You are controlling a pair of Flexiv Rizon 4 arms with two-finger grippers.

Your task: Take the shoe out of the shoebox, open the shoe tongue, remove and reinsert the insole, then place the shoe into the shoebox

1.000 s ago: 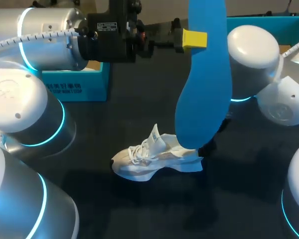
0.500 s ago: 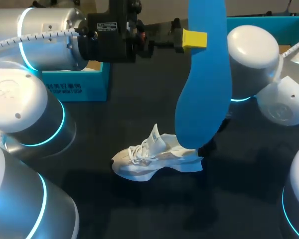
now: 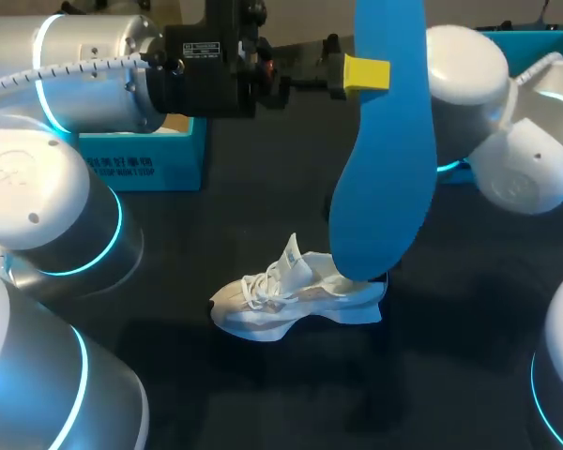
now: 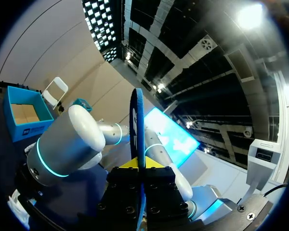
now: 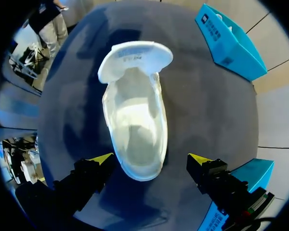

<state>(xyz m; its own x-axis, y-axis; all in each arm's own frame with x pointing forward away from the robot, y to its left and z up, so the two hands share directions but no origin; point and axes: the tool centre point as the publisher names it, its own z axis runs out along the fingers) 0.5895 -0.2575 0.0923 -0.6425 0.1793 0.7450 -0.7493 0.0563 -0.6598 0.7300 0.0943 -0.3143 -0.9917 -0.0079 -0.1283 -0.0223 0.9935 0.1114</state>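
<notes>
Blue insole [image 3: 385,169] held upright over the white shoe [image 3: 296,295] for refitting.
The left jaws are clamped on the insole's upper part, one yellow fingertip [image 3: 366,73] pressed flat against its face, so that the lower end is hung over the shoe's heel opening, apparently lined up for reinsertion. The right jaws are spread wide to either side of the heel, touching nothing, seemingly kept ready to steady it. The shoe is stood upright on the dark bench [image 3: 263,394], tongue flared forward, its pale inside laid bare. The teal shoebox [image 3: 141,159] is seen well apart, at the back.
</notes>
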